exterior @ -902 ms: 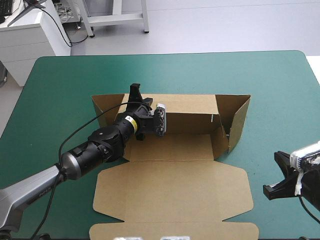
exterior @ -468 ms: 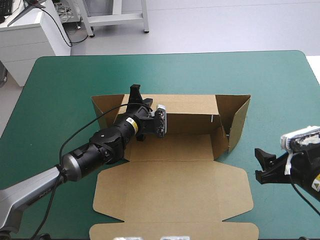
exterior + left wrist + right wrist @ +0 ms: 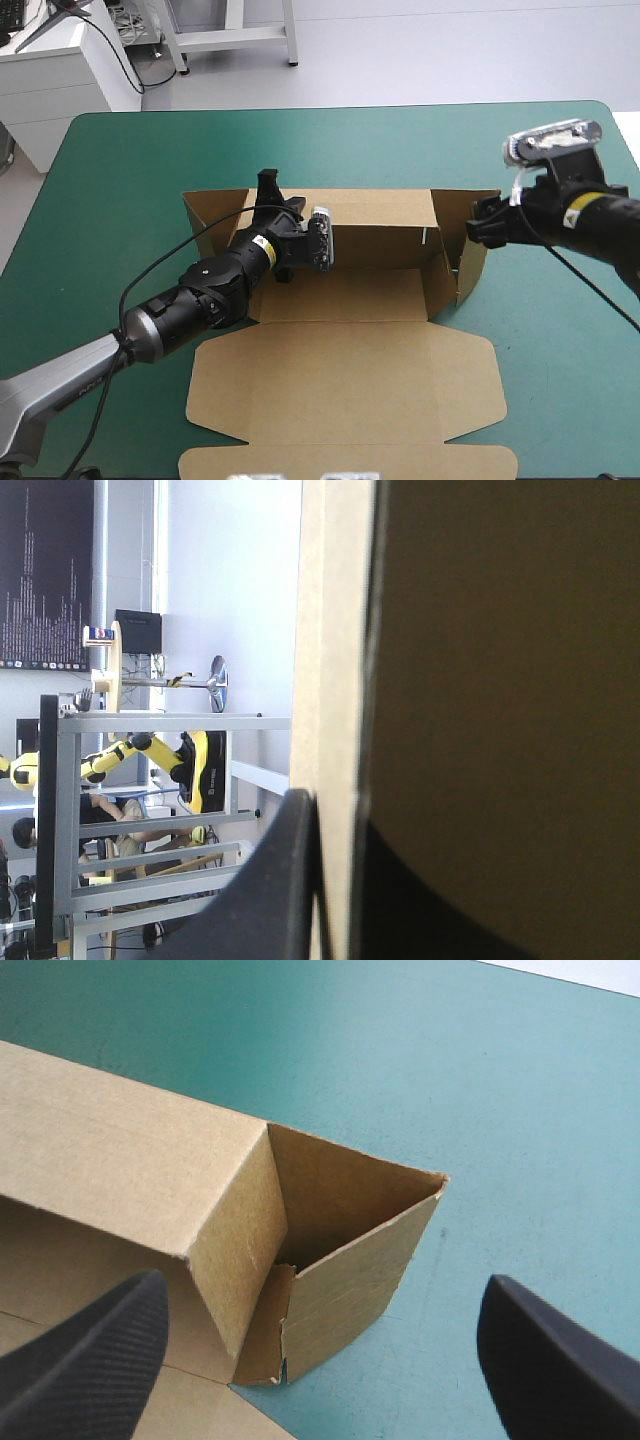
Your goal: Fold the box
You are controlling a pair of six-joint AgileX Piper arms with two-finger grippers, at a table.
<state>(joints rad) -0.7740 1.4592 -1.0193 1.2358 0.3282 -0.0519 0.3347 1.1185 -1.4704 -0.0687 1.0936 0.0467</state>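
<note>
The brown box (image 3: 350, 385) lies mid-table with its lid flat toward the near edge. Its back wall (image 3: 380, 212) stands up, and so does the right side wall (image 3: 480, 250), which is splayed outward. My left gripper (image 3: 268, 185) is shut on the back wall's top edge near its left end. In the left wrist view the board edge (image 3: 335, 680) runs between the black fingers (image 3: 285, 890). My right gripper (image 3: 484, 226) hovers at the right side wall's top. In the right wrist view that gripper (image 3: 322, 1285) is open, with the box's right corner (image 3: 350, 1250) ahead of it.
Teal-green cover (image 3: 560, 360) shows behind the box and to its left and right. The left side flap (image 3: 205, 215) leans outward beside the left gripper. The table's right edge (image 3: 632, 140) lies just behind the right arm.
The right arm swung from the table's near right up to the box's right side wall, and its fingers spread apart. The left arm and the box stayed put.
</note>
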